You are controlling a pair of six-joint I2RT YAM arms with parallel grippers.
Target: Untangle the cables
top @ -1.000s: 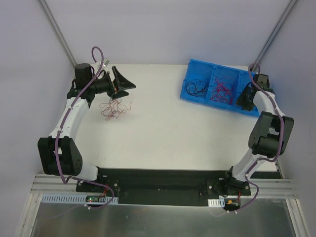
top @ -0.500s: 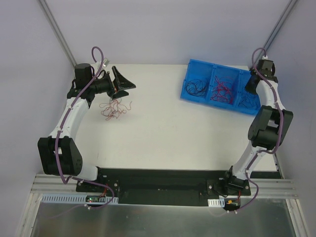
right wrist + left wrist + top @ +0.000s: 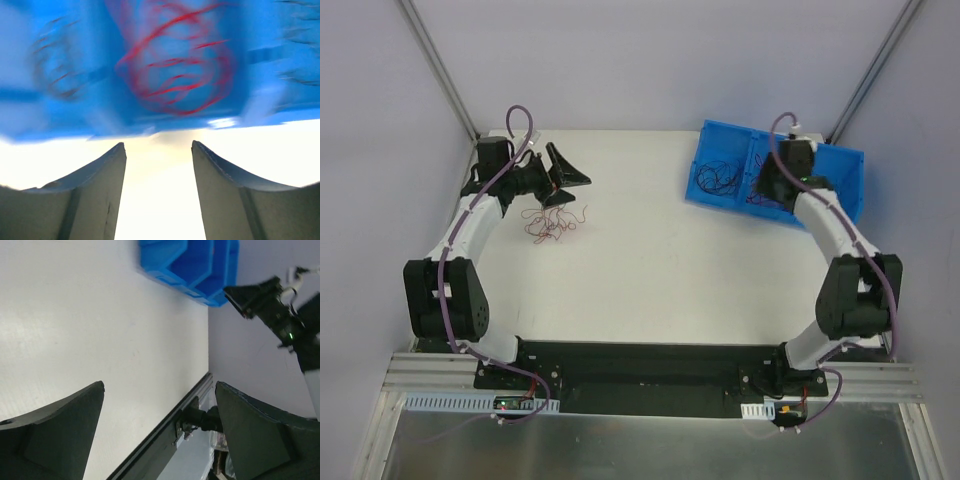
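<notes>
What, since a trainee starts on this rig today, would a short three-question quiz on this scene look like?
1. Which arm reaches over the bin?
2. True or false: the right gripper is shut on a red cable.
3. Where does the loose tangle lie?
A. in the bin
B. on the table, by the left gripper
C. between the right gripper's fingers

Key: 1 the right arm; 2 false, it is open and empty; 3 B.
</notes>
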